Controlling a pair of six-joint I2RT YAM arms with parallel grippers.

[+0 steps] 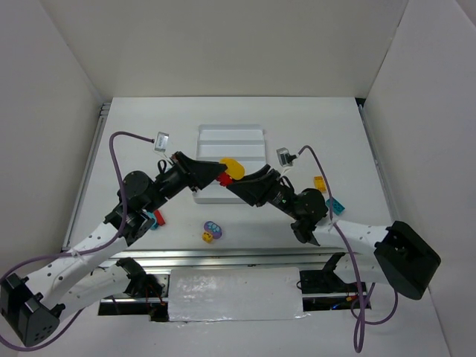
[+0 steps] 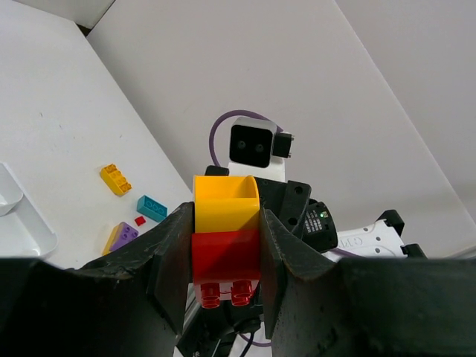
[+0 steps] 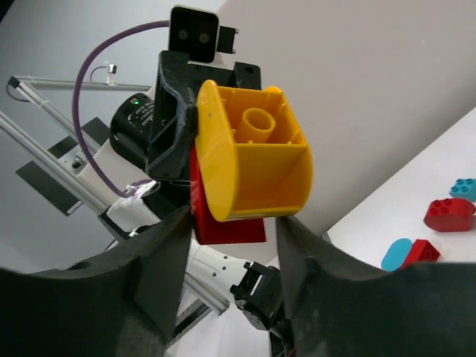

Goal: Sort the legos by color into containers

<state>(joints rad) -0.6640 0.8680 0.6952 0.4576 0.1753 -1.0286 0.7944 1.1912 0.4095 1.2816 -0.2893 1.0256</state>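
Observation:
Both grippers meet in the air over the near end of the white tray [image 1: 230, 141]. My left gripper [image 2: 227, 245] [image 1: 212, 175] is shut on a red lego [image 2: 225, 256], and a yellow scoop-shaped lego [image 2: 225, 204] [image 1: 232, 167] is stacked on that red one. From the other side my right gripper [image 3: 234, 230] [image 1: 234, 186] reaches the same stack. Its jaws are narrowed around the lower end of the yellow lego [image 3: 256, 160], with the red lego [image 3: 223, 227] just behind. Whether its fingertips [image 3: 175, 249] touch the lego does not show.
Loose on the table lie a purple-and-yellow lego [image 1: 212, 230], a yellow-orange one [image 1: 320, 182], a teal one [image 1: 336, 202], and red and teal pieces [image 1: 158, 218] by the left arm. The right wrist view shows a red lego [image 3: 449, 213] and a teal one [image 3: 465, 187].

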